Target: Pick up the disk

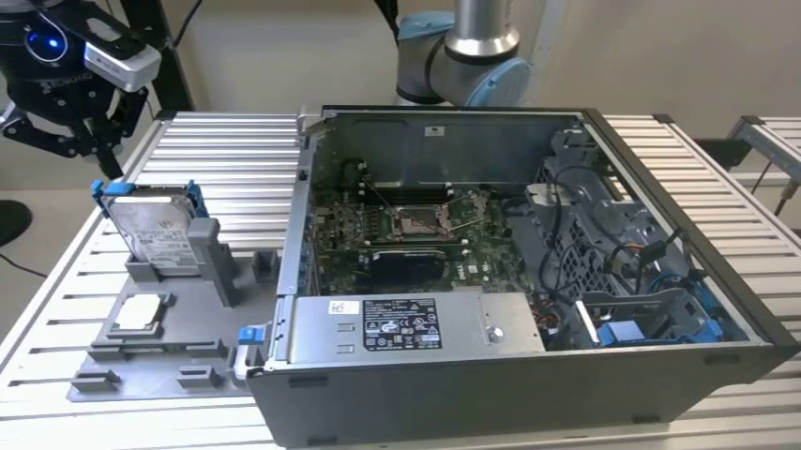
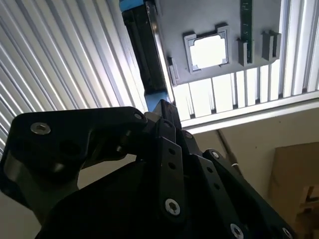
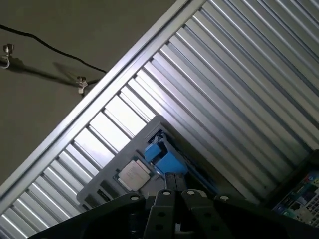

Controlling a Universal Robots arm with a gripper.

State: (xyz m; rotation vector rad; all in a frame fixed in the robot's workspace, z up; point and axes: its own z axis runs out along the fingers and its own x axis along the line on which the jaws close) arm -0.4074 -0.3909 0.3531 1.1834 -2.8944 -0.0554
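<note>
The disk [image 1: 157,225] stands on edge in a slot of the grey fixture plate [image 1: 157,361], on the exterior view's left. It is silver-grey with a white label and a blue bracket around it. My gripper [image 1: 66,155] hangs above and beyond it, near the table's back corner, apart from the disk and closed with nothing between its fingers. In the second wrist view the disk [image 2: 142,50] shows edge-on past my black finger links. In the first wrist view its blue bracket [image 3: 164,160] lies just beyond them.
A small square chip [image 1: 141,314] sits in a pocket of the fixture plate, also seen in both wrist views [image 2: 208,51] [image 3: 132,174]. An open computer case [image 1: 501,281] takes up the slatted table's [image 1: 225,150] middle and right. The arm's base [image 1: 470,56] stands behind it.
</note>
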